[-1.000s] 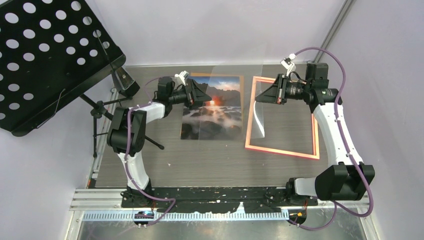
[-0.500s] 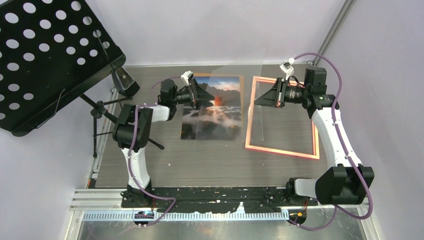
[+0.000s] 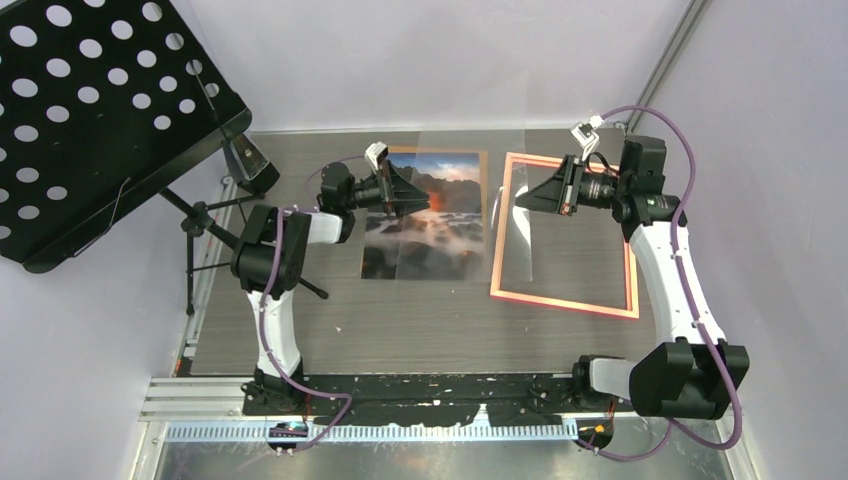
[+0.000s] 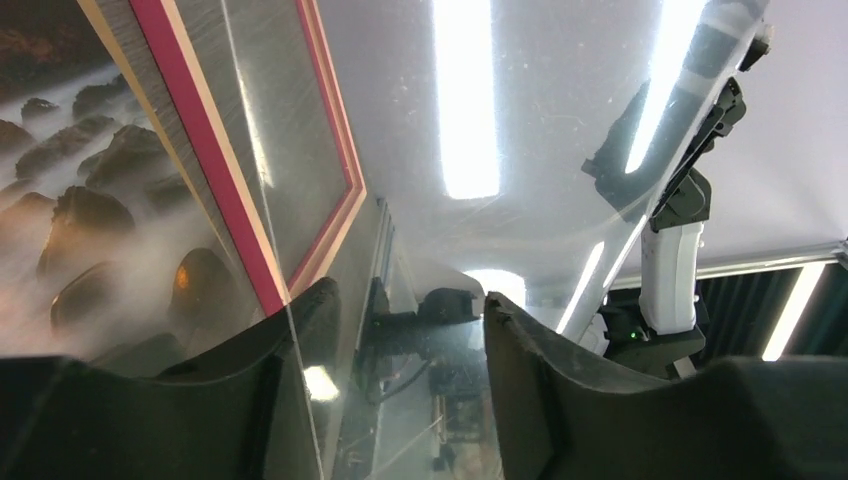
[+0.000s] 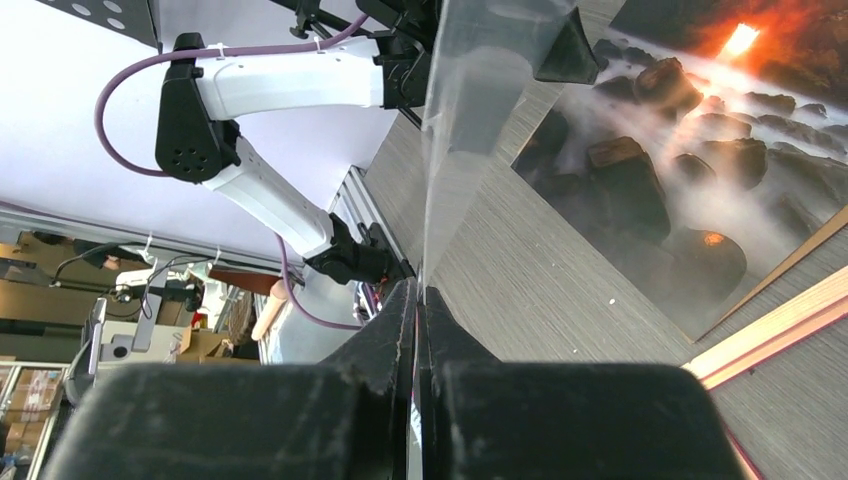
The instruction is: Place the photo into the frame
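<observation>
The photo lies face up on a brown board on the table, left of centre. The pink-orange frame lies flat to its right. A clear sheet hangs at a slant, broad face up, between my two grippers, above the photo and the frame's left rail. My right gripper is shut on the sheet's right edge; its wrist view shows the jaws pinched on the clear sheet, with the photo beyond. My left gripper is open at the sheet's left edge, which runs down past my left finger.
A black perforated music stand on a tripod stands at the far left, beside the table. The brown board shows as a thin border round the photo. White walls close in the back and right sides.
My right gripper has barely moved and still holds the sheet. My left gripper has shifted slightly right over the photo.
</observation>
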Motion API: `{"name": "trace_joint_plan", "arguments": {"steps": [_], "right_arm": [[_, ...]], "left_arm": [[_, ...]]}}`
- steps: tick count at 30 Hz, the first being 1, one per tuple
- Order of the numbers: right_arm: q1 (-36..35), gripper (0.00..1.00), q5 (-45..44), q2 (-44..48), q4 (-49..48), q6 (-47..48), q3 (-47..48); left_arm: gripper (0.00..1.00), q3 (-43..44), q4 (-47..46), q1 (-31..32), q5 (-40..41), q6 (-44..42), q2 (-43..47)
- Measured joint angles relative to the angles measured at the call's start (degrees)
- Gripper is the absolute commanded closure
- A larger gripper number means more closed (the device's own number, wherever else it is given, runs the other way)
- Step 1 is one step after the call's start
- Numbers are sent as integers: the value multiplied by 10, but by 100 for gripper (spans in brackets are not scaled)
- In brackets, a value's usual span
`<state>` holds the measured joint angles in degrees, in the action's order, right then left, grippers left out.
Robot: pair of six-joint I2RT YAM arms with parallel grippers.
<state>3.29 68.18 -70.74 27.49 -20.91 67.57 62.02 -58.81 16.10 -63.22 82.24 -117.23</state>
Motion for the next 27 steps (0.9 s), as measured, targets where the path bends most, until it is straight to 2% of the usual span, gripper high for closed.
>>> {"name": "trace_joint_plan", "arguments": {"steps": [15,19,23,27], "right_arm": [[34,95,-27,-20,61,99,-2],[34,94,-33,-30,68,116,-12],[35,94,-36,-39,70,127,-22],[35,95,-38,-44,71,135,-26]], "left_arm": [[83,0,-33,-7,-14,23,0],[85,0,-48,-4,-27,29,0],[81,0,-61,-1,-38,34,0],[89,0,-70,-1,-44,40,0]]}}
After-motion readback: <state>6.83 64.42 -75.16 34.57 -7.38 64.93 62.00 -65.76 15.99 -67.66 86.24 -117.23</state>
